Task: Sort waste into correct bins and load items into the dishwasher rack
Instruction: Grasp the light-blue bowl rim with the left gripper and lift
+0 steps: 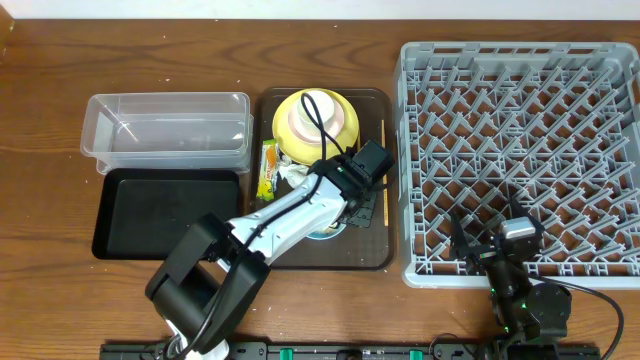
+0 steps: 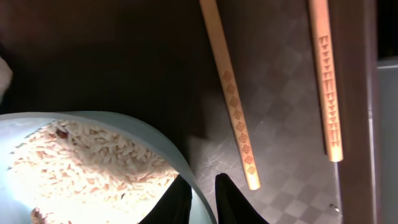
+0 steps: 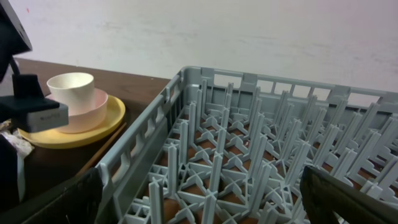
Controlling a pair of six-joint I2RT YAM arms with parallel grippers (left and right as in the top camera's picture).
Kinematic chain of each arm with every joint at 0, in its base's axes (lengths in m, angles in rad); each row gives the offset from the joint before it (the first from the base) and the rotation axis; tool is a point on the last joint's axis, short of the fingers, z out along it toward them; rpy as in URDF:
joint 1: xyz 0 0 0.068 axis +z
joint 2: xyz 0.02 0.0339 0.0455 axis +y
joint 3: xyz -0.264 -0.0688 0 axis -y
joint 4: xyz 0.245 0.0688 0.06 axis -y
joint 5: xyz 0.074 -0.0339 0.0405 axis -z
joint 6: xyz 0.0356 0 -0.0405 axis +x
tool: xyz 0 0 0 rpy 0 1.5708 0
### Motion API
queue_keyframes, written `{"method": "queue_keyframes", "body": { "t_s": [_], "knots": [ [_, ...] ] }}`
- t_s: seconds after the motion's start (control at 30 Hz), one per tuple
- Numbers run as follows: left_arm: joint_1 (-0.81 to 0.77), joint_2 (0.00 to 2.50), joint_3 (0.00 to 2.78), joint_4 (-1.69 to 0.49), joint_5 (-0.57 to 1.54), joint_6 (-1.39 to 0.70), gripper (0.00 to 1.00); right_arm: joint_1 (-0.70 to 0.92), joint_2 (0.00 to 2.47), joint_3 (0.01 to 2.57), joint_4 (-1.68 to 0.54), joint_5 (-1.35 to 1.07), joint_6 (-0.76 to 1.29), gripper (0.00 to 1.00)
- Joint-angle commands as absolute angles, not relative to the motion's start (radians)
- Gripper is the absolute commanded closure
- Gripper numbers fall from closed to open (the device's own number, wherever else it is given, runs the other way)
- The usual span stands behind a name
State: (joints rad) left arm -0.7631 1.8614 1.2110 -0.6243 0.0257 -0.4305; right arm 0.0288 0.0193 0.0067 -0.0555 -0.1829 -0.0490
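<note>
My left gripper (image 2: 198, 185) is still part open around the rim of the light blue bowl (image 2: 155, 127), one finger inside and one outside. White rice (image 2: 93, 162) fills the bowl. Two wooden chopsticks (image 2: 231, 93) lie on the tray just beyond it. From overhead, the left gripper (image 1: 343, 207) sits over the bowl (image 1: 322, 234). Behind it, a white cup (image 1: 322, 105) stands in a pink bowl (image 1: 308, 128) on the yellow plate (image 1: 283, 138). Snack wrapper (image 1: 268, 168) and tissue (image 1: 293, 175) lie beside them. My right gripper (image 3: 199, 199) hangs open over the grey rack (image 1: 520, 150).
The dishes rest on a dark brown serving tray (image 1: 380, 255) in the middle. To its left stand a clear tub (image 1: 165, 125) and, in front of it, a black tray (image 1: 165, 215). The rack's upright pegs (image 3: 217, 155) rise right below my right gripper.
</note>
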Motion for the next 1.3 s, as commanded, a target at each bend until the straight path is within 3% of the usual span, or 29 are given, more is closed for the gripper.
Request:
{"method": "queue_keyframes", "body": {
  "t_s": [0.0, 0.83, 0.97, 1.27],
  "knots": [
    [-0.765, 1.871, 1.198, -0.626, 0.006, -0.440, 0.83, 0.039, 0.019, 0.006, -0.060, -0.177, -0.061, 0.01],
    [-0.765, 1.871, 1.196, -0.638, -0.042, -0.448, 0.83, 0.039, 0.019, 0.006, -0.060, -0.177, -0.061, 0.01],
    [-0.765, 1.871, 1.196, -0.638, -0.042, -0.448, 0.94, 0.039, 0.019, 0.006, -0.060, -0.177, -0.061, 0.01],
    [-0.763, 1.855, 1.197, -0.649, -0.042, -0.447, 0.94, 0.039, 0.019, 0.006, -0.060, -0.177, -0.061, 0.01]
  ]
}}
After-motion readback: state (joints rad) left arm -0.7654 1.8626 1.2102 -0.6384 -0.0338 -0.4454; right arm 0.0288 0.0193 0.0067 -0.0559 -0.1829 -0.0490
